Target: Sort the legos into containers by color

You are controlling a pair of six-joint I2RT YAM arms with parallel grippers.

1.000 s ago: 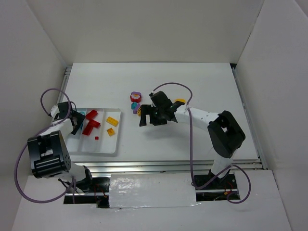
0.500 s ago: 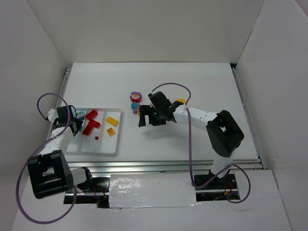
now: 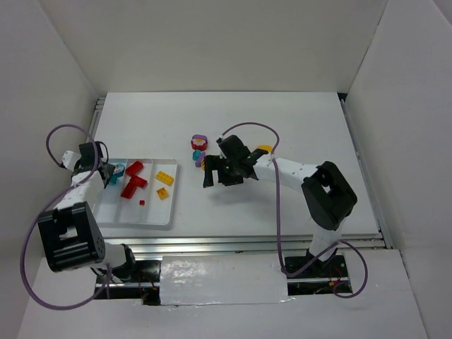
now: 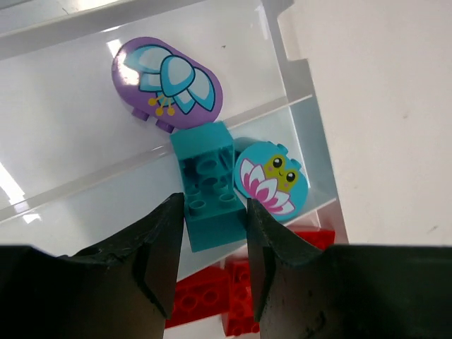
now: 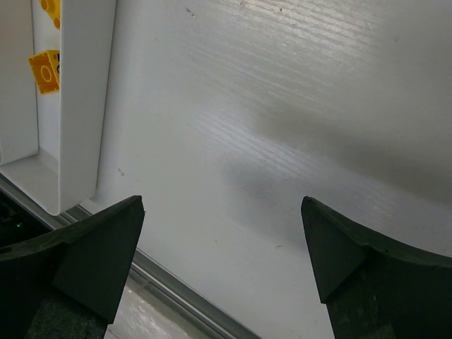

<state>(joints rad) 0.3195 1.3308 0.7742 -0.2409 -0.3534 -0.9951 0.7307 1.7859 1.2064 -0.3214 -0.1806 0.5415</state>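
Left arm: folded tight at the near-left corner of the counter (image 3: pixel 296 120). Its forearm runs away from the base along the left edge of the white tray (image 3: pixel 134 215), with the wrist turned in over the tray's far-left end.
Right arm: rises from its base to a bent elbow, then the forearm reaches left across the middle of the counter, wrist tipped down.
Left gripper (image 4: pixel 213 205): clamped on a teal brick (image 4: pixel 206 180), one finger pressed against each long side, studs facing the camera.
Near the left gripper: red bricks (image 4: pixel 205 300) lie just under its fingers, in the next compartment.
Just beyond the left gripper: a round teal brick (image 4: pixel 272 180) with a lotus face touches the held brick's right side. A purple rounded brick (image 4: pixel 166 81) lies at its far end, in the compartment past the divider.
Tray, right of the left gripper: yellow bricks (image 3: pixel 164 179) sit in the compartment nearest the right gripper.
Right gripper (image 3: pixel 220 178): fingers spread wide apart, holding nothing, low over bare counter just right of the tray.
Beyond the right gripper: a small cluster of loose bricks (image 3: pixel 199 143), red, purple and teal, sits just past its fingers. A yellow-orange brick (image 3: pixel 264 148) sits behind its wrist.
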